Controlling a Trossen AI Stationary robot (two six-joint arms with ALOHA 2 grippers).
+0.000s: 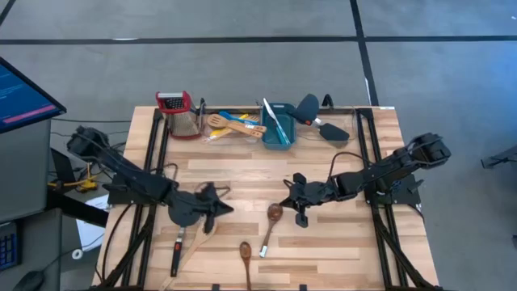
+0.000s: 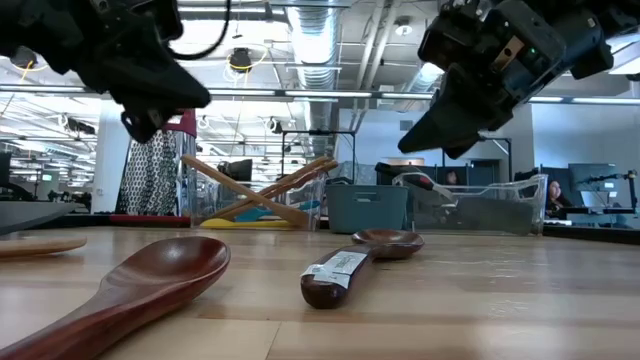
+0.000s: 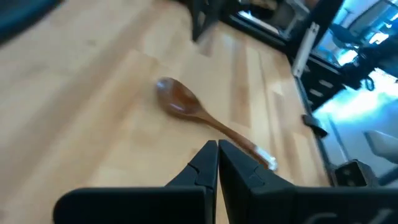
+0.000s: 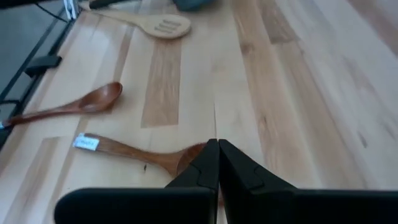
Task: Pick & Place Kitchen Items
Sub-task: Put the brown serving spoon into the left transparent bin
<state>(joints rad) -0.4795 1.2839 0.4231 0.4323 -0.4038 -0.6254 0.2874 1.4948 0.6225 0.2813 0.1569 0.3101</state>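
Note:
Two dark-brown wooden spoons lie flat on the table. One [image 1: 271,230] carries a white label on its handle [image 4: 86,143]; the other [image 1: 245,255] lies nearer the front edge. My right gripper [image 4: 217,146] is shut and hovers just above the labelled spoon's bowl [image 4: 186,157]. In the low view it hangs clear of the table [image 2: 425,140]. My left gripper [image 3: 217,146] is also shut. It hangs above the table to the left of that spoon [image 3: 180,101] and points toward it. A pale slotted spatula [image 4: 158,25] lies below the left arm.
A black spatula with a red grip [image 1: 178,250] lies near the front left. Along the far edge stand a red-topped grater [image 1: 176,109], a clear bin of utensils [image 1: 234,125], a teal tub [image 1: 277,125] and black spatulas [image 1: 319,121]. Bare wood lies mid-table.

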